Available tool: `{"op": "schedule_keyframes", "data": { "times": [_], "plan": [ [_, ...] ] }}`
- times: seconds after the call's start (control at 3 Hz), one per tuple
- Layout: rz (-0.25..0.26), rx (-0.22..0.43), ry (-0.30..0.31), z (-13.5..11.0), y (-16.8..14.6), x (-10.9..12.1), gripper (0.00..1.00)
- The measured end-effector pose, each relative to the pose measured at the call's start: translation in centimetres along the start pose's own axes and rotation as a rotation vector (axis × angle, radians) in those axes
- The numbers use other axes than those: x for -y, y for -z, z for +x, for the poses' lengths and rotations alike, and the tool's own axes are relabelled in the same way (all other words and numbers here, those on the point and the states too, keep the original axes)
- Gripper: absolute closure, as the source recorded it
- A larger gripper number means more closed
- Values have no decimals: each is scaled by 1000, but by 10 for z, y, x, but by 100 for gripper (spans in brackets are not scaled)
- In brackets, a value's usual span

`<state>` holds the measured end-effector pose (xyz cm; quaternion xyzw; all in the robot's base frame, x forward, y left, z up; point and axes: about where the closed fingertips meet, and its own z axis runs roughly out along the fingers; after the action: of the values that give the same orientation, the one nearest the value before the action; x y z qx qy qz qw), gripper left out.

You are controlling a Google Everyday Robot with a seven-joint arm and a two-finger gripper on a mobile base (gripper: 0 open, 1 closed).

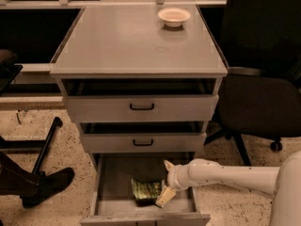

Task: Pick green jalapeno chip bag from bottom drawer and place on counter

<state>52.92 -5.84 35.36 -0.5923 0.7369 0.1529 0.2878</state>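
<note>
While the green chip bag (146, 191) lies in the bottom drawer (117, 179), lower centre, the gripper (167, 181) (spread, holding nothing) hangs at its right edge.

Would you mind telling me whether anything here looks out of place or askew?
Nothing is spilled or damaged. The green jalapeno chip bag lies crumpled and askew in the bottom drawer, with the gripper at its right edge. The white bowl sits upright on the counter.

Pincer (166, 181) beside chip bag (146, 191), bottom drawer (115, 180)
</note>
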Motion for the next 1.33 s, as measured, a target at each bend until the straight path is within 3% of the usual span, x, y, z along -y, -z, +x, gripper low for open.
{"op": "schedule_keyframes", "data": {
  "times": [0.67,1.0,1.33],
  "plan": [
    [-5,22,-11,3,-6,-3,0],
    [-41,99,-32,6,-36,-7,0],
    [-94,187,-54,9,-96,-11,0]
  ]
}}
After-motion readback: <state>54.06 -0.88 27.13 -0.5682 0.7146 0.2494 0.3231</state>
